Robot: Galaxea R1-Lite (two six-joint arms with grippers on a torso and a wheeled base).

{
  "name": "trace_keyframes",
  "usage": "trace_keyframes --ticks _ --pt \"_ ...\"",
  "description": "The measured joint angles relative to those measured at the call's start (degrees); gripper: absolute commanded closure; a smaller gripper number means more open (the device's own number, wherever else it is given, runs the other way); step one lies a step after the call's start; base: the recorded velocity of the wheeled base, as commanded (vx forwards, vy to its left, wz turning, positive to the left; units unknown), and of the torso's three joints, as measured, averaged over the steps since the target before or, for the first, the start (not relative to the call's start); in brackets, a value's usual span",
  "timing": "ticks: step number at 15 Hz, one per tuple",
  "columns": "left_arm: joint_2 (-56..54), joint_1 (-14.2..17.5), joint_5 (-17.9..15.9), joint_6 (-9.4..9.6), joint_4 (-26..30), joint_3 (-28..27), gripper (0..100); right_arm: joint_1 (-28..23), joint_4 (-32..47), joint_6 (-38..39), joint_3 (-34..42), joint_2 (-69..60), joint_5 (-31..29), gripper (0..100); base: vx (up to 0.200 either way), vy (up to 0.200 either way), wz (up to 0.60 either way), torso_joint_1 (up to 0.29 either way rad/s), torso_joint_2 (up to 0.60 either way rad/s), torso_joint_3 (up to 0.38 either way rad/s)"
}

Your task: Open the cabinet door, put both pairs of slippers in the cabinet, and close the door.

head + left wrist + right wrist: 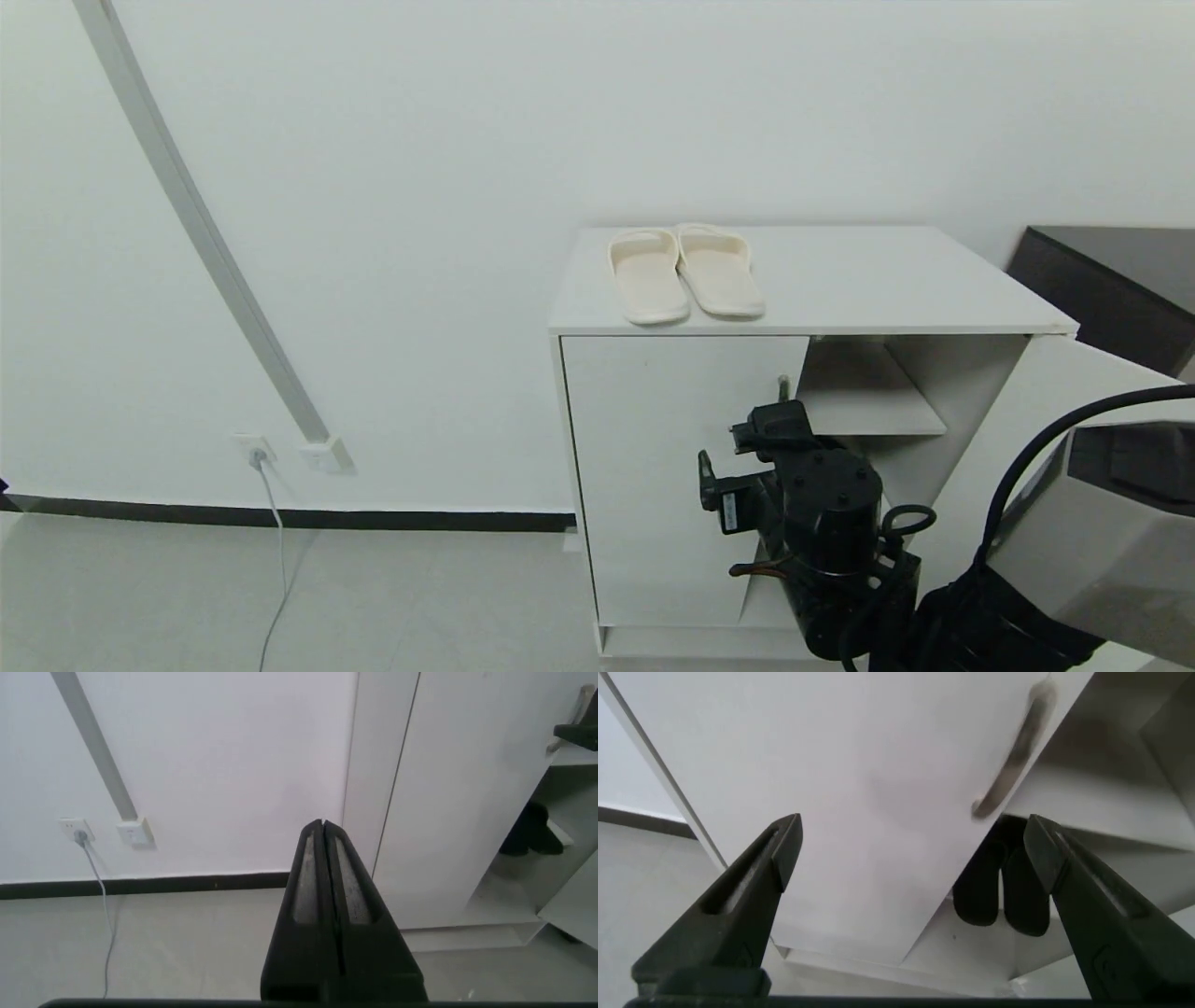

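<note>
While the right gripper (912, 826) hangs wide open and empty before the closed left door (672, 467) of the white two-door cabinet (887, 280), the pair of cream slide slippers (686, 273) lies on the cabinet top at its front-left edge, above that gripper. Their long axes run front to back, heels at the front edge. A black pair of slippers (999, 887) lies on the bottom shelf inside. The left gripper (323, 826) is closed on nothing, off the cabinet's left side. The right arm is judged nearer.
</note>
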Motion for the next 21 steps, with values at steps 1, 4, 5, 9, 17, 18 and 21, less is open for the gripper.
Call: trace_keyframes --ticks 1,4,5,9,17,18,21 --pt "0.0 0.0 -0.02 0.0 -0.02 0.0 100 0.0 0.0 0.0 0.0 0.0 0.0 0 0.0 0.0 0.0 0.212 -0.53 -0.305" --pt "0.0 0.0 0.0 0.0 -0.02 -0.02 100 0.0 0.0 0.0 0.02 0.02 0.0 0 0.0 0.0 0.0 0.235 -0.55 -0.321" --pt "0.0 0.0 0.0 0.0 -0.02 -0.02 100 0.0 0.02 -0.05 0.05 0.02 0.0 0 0.0 0.0 0.0 0.246 -0.57 -0.32" --pt "0.0 0.0 0.0 0.0 -0.05 -0.02 100 0.02 0.02 -0.05 0.07 0.02 0.0 0 0.0 0.0 0.0 0.264 -0.6 -0.333" --pt "0.0 0.0 -0.02 -0.05 -0.02 -0.02 100 0.02 -0.09 -0.07 0.22 -0.02 1.54 0 0.0 0.0 0.0 0.153 -0.34 -0.187" --pt "0.0 0.0 0.0 -0.02 -0.02 -0.02 100 -0.11 -0.26 -0.07 0.27 -0.15 2.01 0 0.0 0.0 0.0 0.0 0.0 0.0" --pt "0.0 0.0 -0.02 0.06 -0.02 0.0 100 -1.04 0.02 -0.57 -0.21 -1.4 6.35 0 0.0 0.0 0.0 0.0 0.0 0.0"
